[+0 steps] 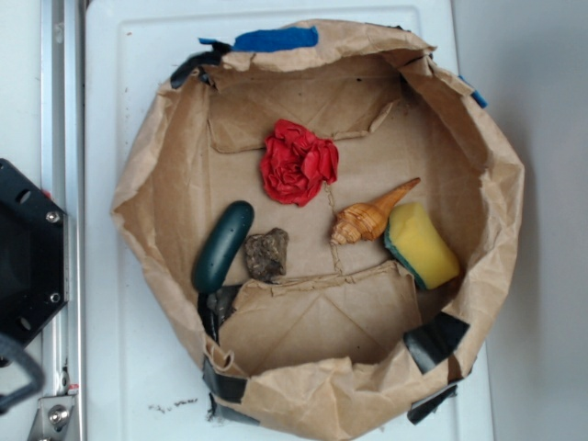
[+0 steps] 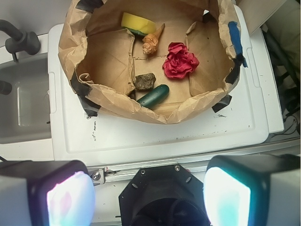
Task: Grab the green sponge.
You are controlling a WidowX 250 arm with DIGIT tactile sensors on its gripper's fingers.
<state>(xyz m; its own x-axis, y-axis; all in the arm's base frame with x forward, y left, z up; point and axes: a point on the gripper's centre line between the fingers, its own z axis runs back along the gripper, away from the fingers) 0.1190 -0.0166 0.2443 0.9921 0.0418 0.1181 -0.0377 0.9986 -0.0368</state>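
Looking from left to right, we see a white plastic surface (image 1: 129, 367) carrying a brown paper bag with rolled-down walls (image 1: 496, 184). Inside it lie a dark green oblong object (image 1: 222, 245), a grey stone (image 1: 266, 254), a red crumpled cloth (image 1: 298, 163), a spiral seashell (image 1: 367, 218) and the green sponge (image 1: 422, 245) at the right wall. We find no readable writing. Our gripper (image 2: 149, 197) is spread wide, well apart from the bag.

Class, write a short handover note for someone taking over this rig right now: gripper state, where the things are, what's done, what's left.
Gripper: open, empty, outside the crumpled brown paper bag basin, well short of it.
Yellow foam sponge with thin dark green scouring layer: inside the basin on its floor, right beside the tan spiral seashell.
Also inside: smooth dark green oblong object, not the target.
Done: nothing yet.
Left: reach in, close on the sponge, lift.
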